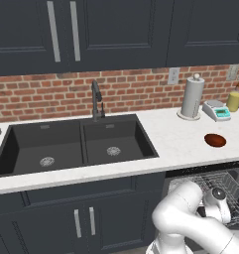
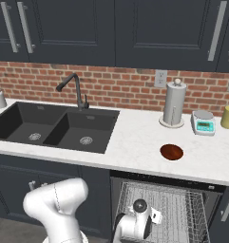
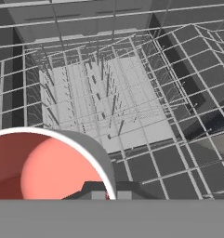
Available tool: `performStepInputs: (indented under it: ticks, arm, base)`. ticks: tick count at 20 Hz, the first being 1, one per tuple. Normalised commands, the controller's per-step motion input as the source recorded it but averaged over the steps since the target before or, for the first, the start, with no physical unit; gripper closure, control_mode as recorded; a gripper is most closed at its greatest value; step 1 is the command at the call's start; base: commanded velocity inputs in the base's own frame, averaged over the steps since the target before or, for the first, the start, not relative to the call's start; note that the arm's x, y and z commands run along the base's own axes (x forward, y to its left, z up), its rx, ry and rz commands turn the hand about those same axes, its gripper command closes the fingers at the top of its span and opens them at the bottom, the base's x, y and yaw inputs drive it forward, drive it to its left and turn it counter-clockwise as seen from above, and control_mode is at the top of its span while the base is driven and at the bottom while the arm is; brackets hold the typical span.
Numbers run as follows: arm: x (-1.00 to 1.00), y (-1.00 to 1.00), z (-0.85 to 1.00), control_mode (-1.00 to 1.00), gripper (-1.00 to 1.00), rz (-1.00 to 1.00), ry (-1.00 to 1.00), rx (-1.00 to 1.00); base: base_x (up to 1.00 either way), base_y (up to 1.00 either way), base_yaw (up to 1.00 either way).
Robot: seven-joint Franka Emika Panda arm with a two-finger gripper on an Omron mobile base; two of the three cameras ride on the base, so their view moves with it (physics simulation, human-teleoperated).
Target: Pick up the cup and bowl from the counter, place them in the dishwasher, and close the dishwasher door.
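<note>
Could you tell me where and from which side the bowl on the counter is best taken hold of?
Probably by its rim, coming from above. The bowl sits upright, shallow and round on the counter, so its low sides offer little; one finger inside and one outside the edge looks safest. It stands apart from other things.

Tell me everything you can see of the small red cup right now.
The small round red cup shows in the hand view, close up at the lower left: a thin white-looking rim, a paler pinkish inside, a grey-shaded outer wall. It looks smooth and empty. Its mouth faces the camera. The gripper is shut at its rim, holding it above the grey wire rack of the dishwasher. Its base is hidden, so I cannot tell whether it touches the rack.
</note>
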Motion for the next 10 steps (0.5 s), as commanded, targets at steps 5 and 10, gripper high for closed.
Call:
performStepInputs:
  ticks: [5, 10]
  arm:
    - [0.00, 0.00, 0.00, -1.00, -1.00, 0.00, 0.00, 0.00]
    - [0.00, 0.00, 0.00, -1.00, -1.00, 0.00, 0.00, 0.00]
  base:
    - [0.00, 0.00, 0.00]
    - [0.00, 0.00, 0.00]
